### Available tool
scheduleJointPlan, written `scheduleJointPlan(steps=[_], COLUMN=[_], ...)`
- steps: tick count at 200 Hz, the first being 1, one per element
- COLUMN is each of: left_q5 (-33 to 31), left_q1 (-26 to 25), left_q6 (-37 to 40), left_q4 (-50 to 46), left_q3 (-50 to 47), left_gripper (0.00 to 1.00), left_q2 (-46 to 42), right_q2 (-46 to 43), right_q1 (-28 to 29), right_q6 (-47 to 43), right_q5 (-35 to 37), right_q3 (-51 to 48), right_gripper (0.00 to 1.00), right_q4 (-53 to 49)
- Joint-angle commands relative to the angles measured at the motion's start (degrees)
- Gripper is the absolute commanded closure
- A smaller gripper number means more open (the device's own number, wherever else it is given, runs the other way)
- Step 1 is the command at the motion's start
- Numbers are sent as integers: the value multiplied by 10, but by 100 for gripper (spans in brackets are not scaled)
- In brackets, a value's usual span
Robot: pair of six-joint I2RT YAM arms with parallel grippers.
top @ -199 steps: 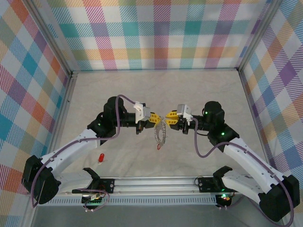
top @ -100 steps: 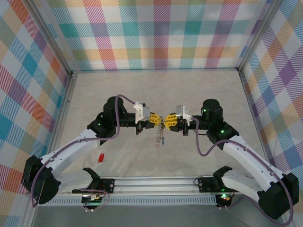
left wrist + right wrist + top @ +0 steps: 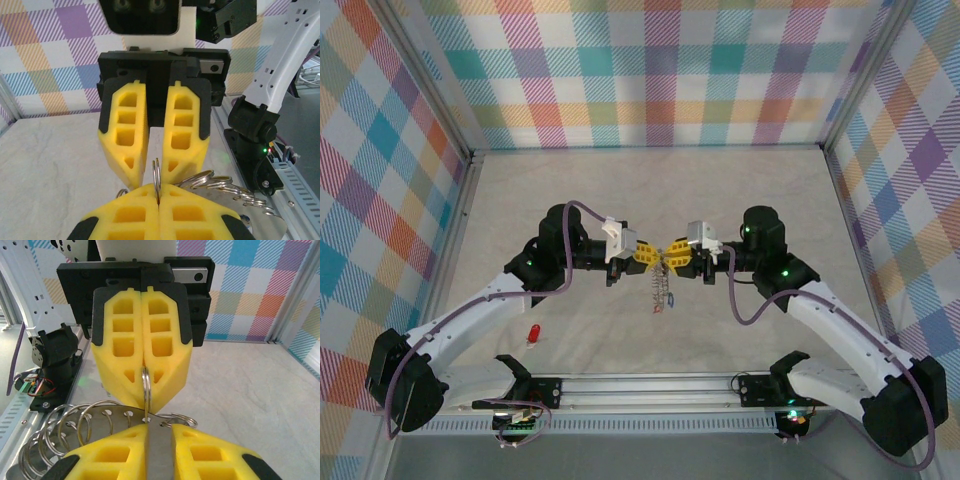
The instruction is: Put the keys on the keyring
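Count: 2 hands, 1 keyring, 1 key clear enough to id.

L hand point(image 3: 650, 254) & R hand point(image 3: 673, 258) sit tip to tip over mid surface point(image 3: 620, 190).

Thin pale silver keyring point(image 3: 661, 285), made of linked wire loops, hangs down from between them.
- L hand is clenched on one thin loop at the top.
- R hand is part open at a flat grey metal strip of the same keyring, just beside L tips.

Small red plastic-headed key point(image 3: 533, 333) lies on surface, well apart from both hands, off to the L.

Coloured specks at keyring's low end, too small to id.
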Motion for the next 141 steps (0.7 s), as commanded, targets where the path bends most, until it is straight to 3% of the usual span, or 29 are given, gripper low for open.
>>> scheduleJointPlan(steps=[1,76,141], left_q5=[25,-2,5], left_q1=[3,3,1], left_q6=[13,16,30], left_q4=[23,11,-10], left_q3=[21,26,31], left_gripper=[100,100,100], left_q2=[0,6,2], right_q2=[3,-2,-1], right_q1=[-1,-2,-1], right_q6=[8,0,-3], right_q5=[-31,-43,-42], right_q3=[19,14,17], right_gripper=[81,79,85], right_q4=[24,27,15])
